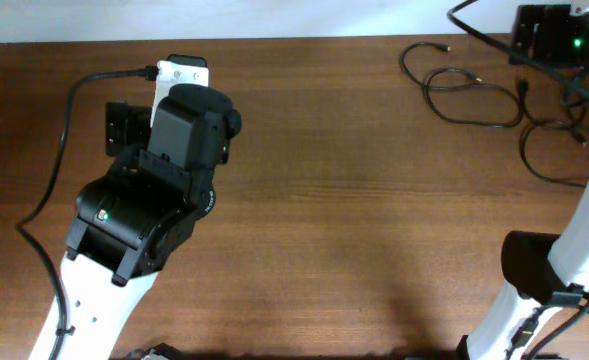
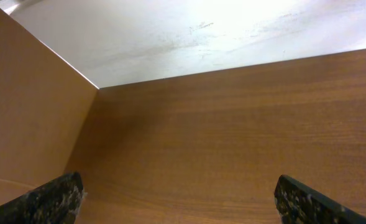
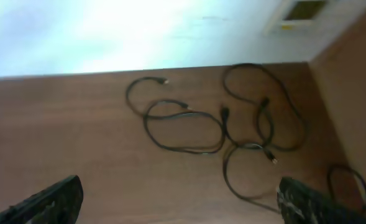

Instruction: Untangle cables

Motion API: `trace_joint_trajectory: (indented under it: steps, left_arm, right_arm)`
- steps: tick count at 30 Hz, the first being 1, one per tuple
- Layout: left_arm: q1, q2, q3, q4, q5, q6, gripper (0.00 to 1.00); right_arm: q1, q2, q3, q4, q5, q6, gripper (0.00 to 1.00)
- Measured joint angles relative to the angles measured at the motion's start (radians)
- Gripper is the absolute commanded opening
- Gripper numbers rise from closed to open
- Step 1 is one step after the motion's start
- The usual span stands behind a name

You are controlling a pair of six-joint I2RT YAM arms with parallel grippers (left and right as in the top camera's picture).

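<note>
Thin black cables (image 1: 479, 86) are seen lying in loose, overlapping loops on the table (image 1: 354, 200) at its far right corner. The left fingers (image 2: 49, 202) and right fingers (image 3: 46, 204) are held wide apart, with nothing between them.

Cables (image 1: 474, 88) on table (image 1: 374, 220), far R corner

— Where does the overhead camera sit?
— High above the table (image 1: 354, 200), facing straight down; the cables (image 1: 474, 90) lie at two o'clock.
— The wrists?
— Well above the wood, looking out between their fingertips (image 2: 52, 199) toward the wall (image 2: 201, 37) at twelve. Only the right shares those cables with the overhead.
</note>
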Motion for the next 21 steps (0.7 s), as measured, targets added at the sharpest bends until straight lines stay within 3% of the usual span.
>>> trace_joint_trajectory:
  steps: [8,13,21]
  left_arm:
    - [0.0,0.0,0.0,0.0,0.0,0.0,0.99]
    - [0.0,0.0,0.0,-0.002,0.0,0.0,0.99]
    - [0.0,-0.001,0.0,-0.003,0.0,0.0,0.99]
  right_arm:
    - [-0.156,0.048,-0.075,-0.027,0.259,0.471,0.99]
    - [-0.263,0.17,-0.255,-0.023,0.307,0.88,0.99]
    - [-0.334,0.256,-0.583,0.172,0.315,1.107,0.99]
